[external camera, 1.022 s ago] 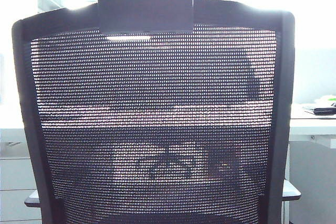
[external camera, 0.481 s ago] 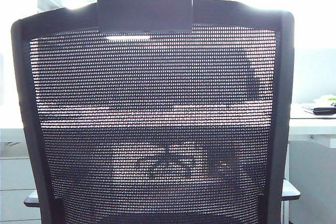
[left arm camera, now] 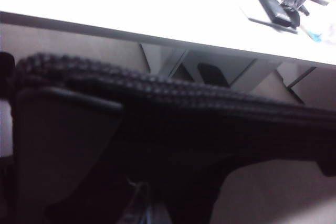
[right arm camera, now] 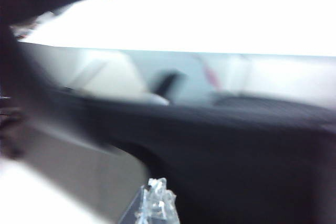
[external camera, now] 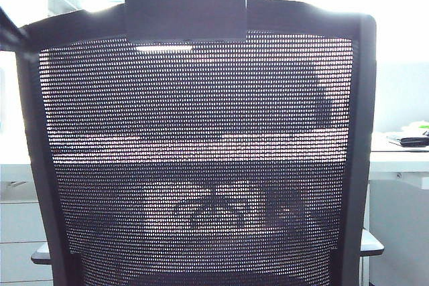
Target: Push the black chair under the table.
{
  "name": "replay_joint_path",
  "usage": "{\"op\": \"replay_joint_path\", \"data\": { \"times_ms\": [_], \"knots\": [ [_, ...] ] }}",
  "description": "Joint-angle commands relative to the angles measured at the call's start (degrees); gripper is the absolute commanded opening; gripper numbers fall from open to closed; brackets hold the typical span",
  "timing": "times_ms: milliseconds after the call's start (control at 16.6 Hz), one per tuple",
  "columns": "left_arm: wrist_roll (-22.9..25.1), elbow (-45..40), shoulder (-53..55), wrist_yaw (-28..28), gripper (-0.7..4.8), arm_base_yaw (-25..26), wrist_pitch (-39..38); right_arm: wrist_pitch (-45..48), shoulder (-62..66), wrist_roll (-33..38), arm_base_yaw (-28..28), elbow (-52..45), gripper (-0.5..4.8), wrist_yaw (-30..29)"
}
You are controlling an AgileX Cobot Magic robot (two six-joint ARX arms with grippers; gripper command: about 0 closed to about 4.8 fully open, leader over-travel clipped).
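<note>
Black chair (external camera: 201,152) fills the view; both grippers only partly seen.

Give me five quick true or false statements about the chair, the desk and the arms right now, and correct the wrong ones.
1. The black chair fills most of the exterior view. True.
2. The chair's back is solid leather. False: it is see-through mesh in a black frame.
3. The table has a white top. True.
4. The table holds nothing. False: dark items lie on its right part.
5. Both grippers' jaws show clearly. False: only a bit of the left gripper and a blurred bit of the right gripper show.
</note>
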Motion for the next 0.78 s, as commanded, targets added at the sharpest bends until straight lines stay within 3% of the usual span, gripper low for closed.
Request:
{"op": "replay_joint_path", "data": {
  "times_ms": [60, 421, 601, 781],
  "knots": [
    [1.49, 0.13, 2.23, -0.83, -0.06, 0.04, 2.21, -1.81, 0.70, -2.03, -3.37, 0.28, -0.09, 0.48],
    [2.60, 0.13, 3.50, -2.40, -0.06, 0.04, 4.83, 3.61, 8.24, -2.99, -5.92, 0.28, -0.09, 0.13],
    [2.60, 0.13, 3.69, 0.96, -0.06, 0.04, 6.08, 4.37, 10.51, -2.97, -5.92, 0.28, -0.09, -0.09],
    [2.64, 0.13, 3.74, 0.42, -0.06, 0.04, 6.58, 4.76, 10.49, -3.04, -6.03, 0.28, -0.09, 0.66]
  ]
}}
